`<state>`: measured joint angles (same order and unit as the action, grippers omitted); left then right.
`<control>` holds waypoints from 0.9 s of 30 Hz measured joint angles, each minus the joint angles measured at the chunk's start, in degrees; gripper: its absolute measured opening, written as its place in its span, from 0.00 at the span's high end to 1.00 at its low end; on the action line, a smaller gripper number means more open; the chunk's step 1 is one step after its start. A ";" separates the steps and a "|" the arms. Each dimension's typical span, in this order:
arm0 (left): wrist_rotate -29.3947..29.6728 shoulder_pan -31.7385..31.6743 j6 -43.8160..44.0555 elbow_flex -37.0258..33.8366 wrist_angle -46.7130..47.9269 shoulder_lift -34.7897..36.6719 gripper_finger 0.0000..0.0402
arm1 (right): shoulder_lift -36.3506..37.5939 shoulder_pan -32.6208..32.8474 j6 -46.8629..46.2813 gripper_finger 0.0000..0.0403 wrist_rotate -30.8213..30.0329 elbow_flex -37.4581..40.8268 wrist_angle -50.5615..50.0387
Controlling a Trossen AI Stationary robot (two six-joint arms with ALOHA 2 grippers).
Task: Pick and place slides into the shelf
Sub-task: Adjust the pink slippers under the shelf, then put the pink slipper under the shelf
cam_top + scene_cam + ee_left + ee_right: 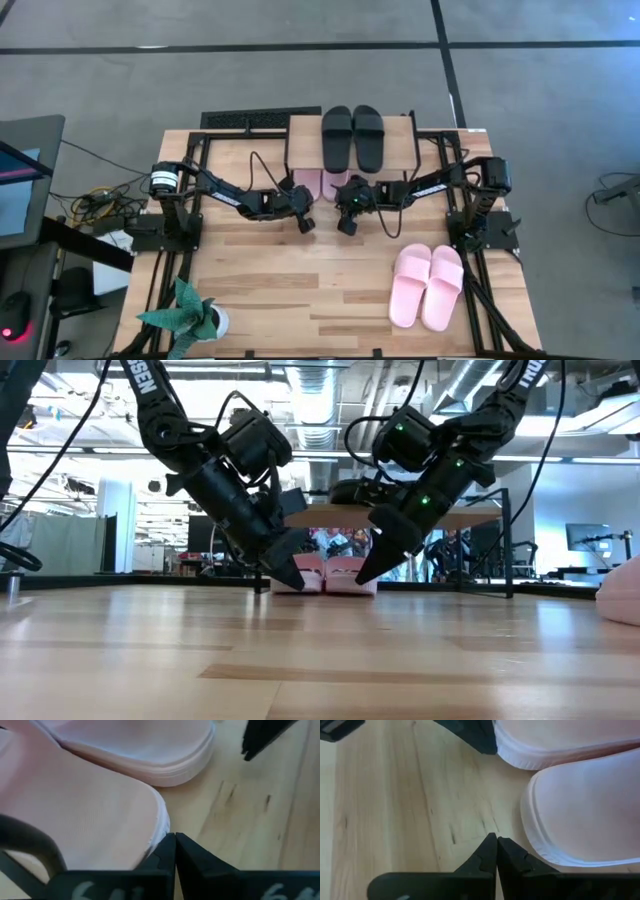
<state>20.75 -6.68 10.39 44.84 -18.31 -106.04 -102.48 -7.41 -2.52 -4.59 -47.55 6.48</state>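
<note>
Wooden table (300,290): pink slides (428,286), shelf (400,128), potted plant (190,318).

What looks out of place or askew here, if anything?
Nothing stands out. The black slides sit paired on the shelf, one pink pair beneath it, another pink pair waits on the table; left gripper and right gripper shut, empty.

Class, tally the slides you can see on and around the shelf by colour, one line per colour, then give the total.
Black slides: 2, the black pair on top of the shelf.
Pink slides: 4, the pink pair on the table plus the pink pair under the shelf.
Total: 6
</note>
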 joint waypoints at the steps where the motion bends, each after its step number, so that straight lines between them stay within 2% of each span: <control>1: 0.36 0.02 0.37 0.00 0.17 0.00 1.00 | 0.00 0.23 -0.30 1.00 0.01 0.00 0.00; 10: 0.75 1.26 1.05 0.00 0.35 0.00 1.00 | 0.00 2.81 -1.99 1.00 0.03 0.00 -0.03; 18: 1.08 5.60 1.19 0.28 -0.28 2.06 1.00 | 0.66 7.49 -5.44 1.00 0.01 0.00 -0.46; 23: 2.47 10.69 -0.60 0.35 1.71 7.60 1.00 | 5.89 12.17 -6.13 1.00 -3.91 -0.04 -2.27; 27: 2.46 15.25 -1.40 0.35 6.87 14.14 1.00 | 13.78 16.39 -7.38 1.00 -9.35 -0.04 -10.09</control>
<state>23.20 8.58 8.99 45.19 -11.44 -91.90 -88.70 8.97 -9.90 -13.93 -47.59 -3.61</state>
